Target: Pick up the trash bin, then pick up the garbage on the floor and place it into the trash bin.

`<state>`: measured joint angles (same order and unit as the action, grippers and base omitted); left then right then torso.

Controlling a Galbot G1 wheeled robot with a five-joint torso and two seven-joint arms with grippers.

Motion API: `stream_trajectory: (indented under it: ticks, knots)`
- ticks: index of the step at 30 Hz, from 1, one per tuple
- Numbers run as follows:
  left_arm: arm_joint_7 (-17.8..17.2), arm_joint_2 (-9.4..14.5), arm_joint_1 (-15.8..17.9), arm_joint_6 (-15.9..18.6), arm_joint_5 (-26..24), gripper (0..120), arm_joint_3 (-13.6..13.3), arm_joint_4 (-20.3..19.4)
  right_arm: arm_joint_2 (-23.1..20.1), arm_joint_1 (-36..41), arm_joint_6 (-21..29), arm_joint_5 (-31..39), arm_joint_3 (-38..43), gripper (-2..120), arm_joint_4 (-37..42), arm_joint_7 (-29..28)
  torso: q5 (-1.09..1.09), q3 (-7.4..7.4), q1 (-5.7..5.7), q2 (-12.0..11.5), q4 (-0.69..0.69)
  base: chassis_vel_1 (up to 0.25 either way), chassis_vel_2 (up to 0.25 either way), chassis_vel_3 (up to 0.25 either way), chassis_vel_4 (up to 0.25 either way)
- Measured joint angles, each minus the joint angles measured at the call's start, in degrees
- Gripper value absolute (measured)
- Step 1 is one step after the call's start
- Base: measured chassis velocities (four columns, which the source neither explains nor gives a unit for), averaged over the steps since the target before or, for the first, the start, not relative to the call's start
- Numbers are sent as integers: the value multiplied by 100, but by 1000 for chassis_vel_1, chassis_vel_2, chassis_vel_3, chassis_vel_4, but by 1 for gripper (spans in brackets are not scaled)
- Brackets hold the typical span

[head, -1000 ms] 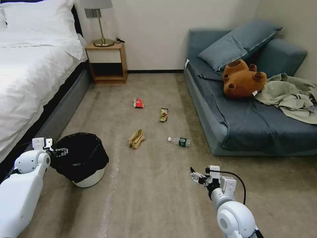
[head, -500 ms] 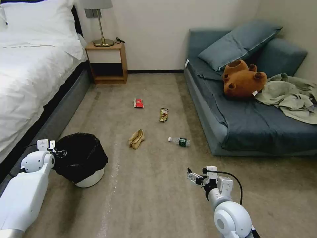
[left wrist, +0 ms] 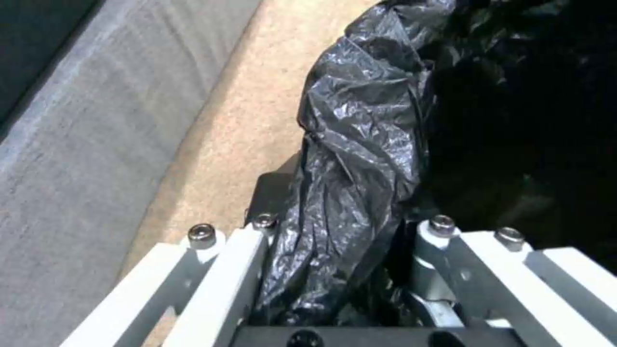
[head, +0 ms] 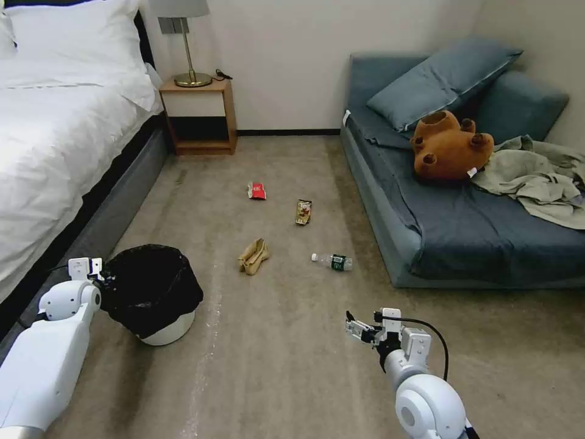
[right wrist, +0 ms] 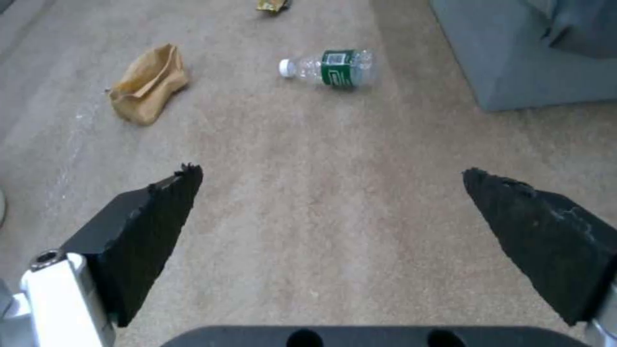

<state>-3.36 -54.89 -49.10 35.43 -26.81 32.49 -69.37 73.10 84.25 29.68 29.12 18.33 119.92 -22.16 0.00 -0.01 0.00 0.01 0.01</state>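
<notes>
left gripper [head: 108, 281]: low, arm reaching forward, jaws clamped | right gripper [right wrist: 328, 193]: held forward, jaws wide apart

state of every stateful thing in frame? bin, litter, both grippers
trash bin: upright on floor, black liner over rim
left gripper: shut on the bin's lined rim
right gripper: open, empty, above bare carpet
plastic bottle: on its side, capped
paper bag: crumpled, on floor
red packet: on floor
gold-brown wrapper: on floor

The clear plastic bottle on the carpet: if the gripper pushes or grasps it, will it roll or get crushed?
The plastic bottle lies on its side, so a sideways push would probably roll it. It looks nearly empty, thus likely light, and its thin clear wall may dent under a firm squeeze. The right gripper, open above bare carpet, would likely hold best across the body.
</notes>
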Motion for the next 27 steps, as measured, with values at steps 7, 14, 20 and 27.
stream_trajectory:
  ticks: [7, 14, 20, 27]
  knots:
    - [23, -7, -272, -87, -68, 16, 195, -338, -41, 77, -1, 2, 52, 100, 104, -8, -5, 1, 0, 0, -2, 0, 0, 0, 0]
    - [-91, -7, -571, -216, -183, 5, 478, -903, -80, 182, -48, 6, 110, 100, 191, -11, -3, 1, 0, -1, -8, 0, 0, 0, 0]
    - [-163, 32, -924, -293, -180, 4, 818, -1412, -136, 283, -66, 8, 132, 100, 351, -10, -2, 1, 0, -1, -1, 0, 0, 0, 0]
    - [-226, 66, -1301, -361, -154, 4, 1251, -2019, -186, 448, -174, 118, 179, 100, 531, 72, 0, 1, 0, -1, -2, 0, 0, 0, 0]
